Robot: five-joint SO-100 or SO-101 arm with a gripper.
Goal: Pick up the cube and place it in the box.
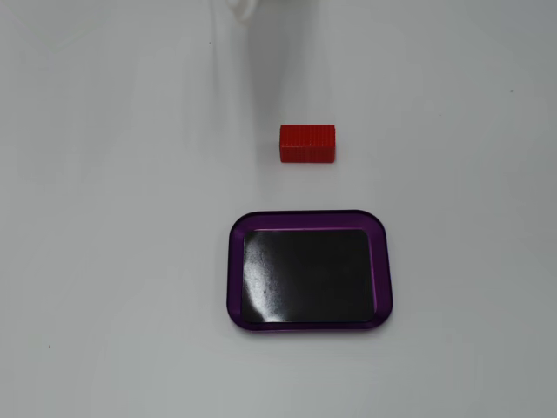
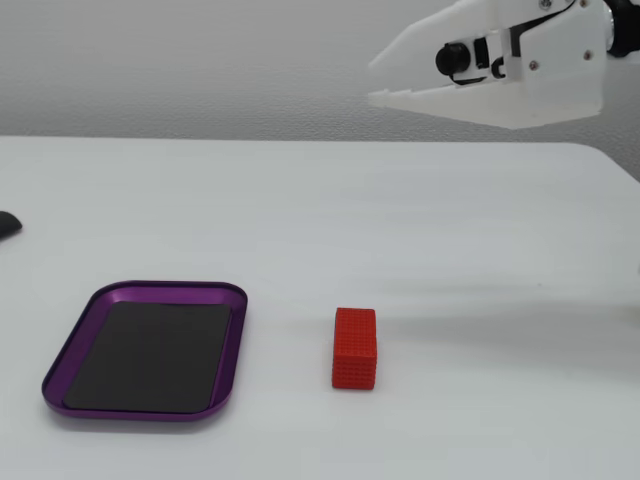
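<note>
The red cube (image 1: 307,144) lies on the white table, just beyond the box's far rim; in the other fixed view it (image 2: 355,347) lies right of the box. The box (image 1: 235,261) is a purple-rimmed tray with a shiny black floor and nothing in it; it also shows at the lower left (image 2: 232,340). My white gripper (image 2: 372,83) hangs high above the table at the upper right, well apart from the cube, its jaws close together and holding nothing. Only a white tip of it (image 1: 244,7) shows at the top edge of the first fixed view.
A small dark object (image 2: 6,224) lies at the table's left edge. The table's far right corner (image 2: 600,150) shows below the gripper.
</note>
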